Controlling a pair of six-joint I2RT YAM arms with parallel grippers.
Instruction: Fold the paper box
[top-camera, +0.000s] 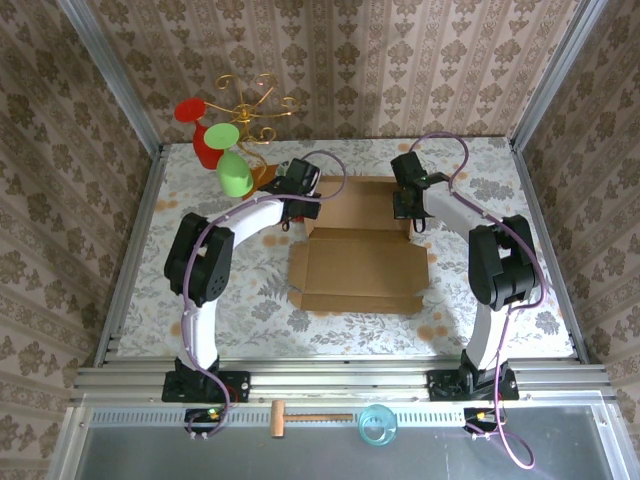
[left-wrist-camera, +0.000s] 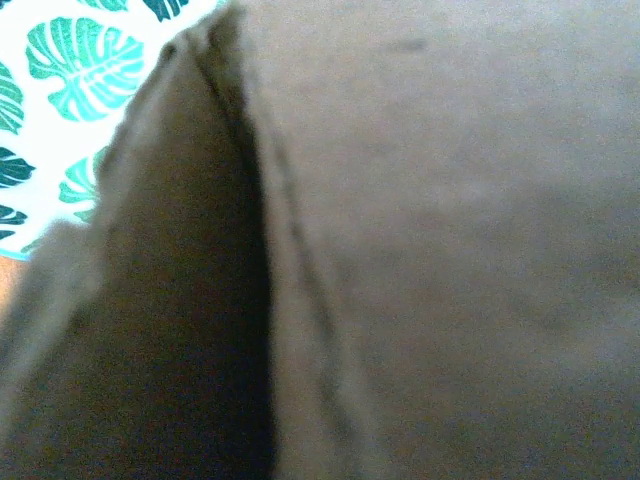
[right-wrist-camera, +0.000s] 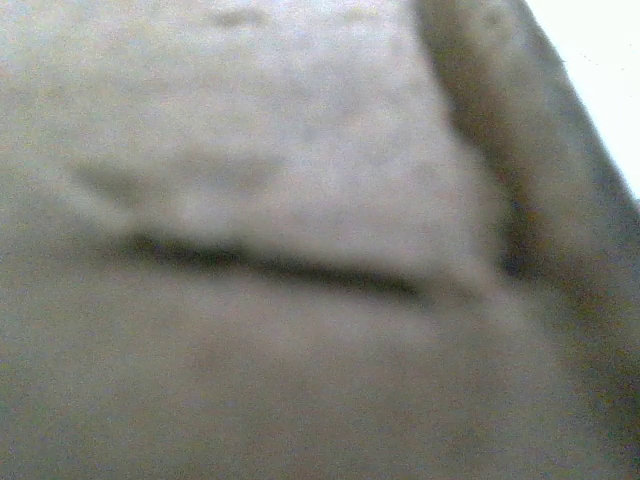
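Cardboard, brown and corrugated: in the top view the paper box (top-camera: 355, 270) sits at the centre of the patterned surface (top-camera: 500, 170), with its wide near panel lying flat and its flaps creased.
- The left hand (top-camera: 303, 200) is at the box's 11 o'clock corner. Whether it is open or closed cannot be told.
- The right hand (top-camera: 411, 212) is at the 1 o'clock corner and is closed. Whether it pinches cardboard cannot be told.
- A gold wire stand (top-camera: 255, 110) with red and green cups stands at the surface's 11 o'clock.
- A wooden mallet (top-camera: 300, 416) and a clear blue ring (top-camera: 377, 425) lie on the rail at 6 o'clock.

Left wrist view: the paper box (left-wrist-camera: 450, 250) is very close and blurred. A dark fold runs from 12 to 6 o'clock, and a leaf-printed cloth (left-wrist-camera: 60, 80) shows at 10 o'clock.

Right wrist view: the paper box (right-wrist-camera: 250, 150) is blurred, with one dark crease across the middle and a raised flap edge at 2 o'clock.
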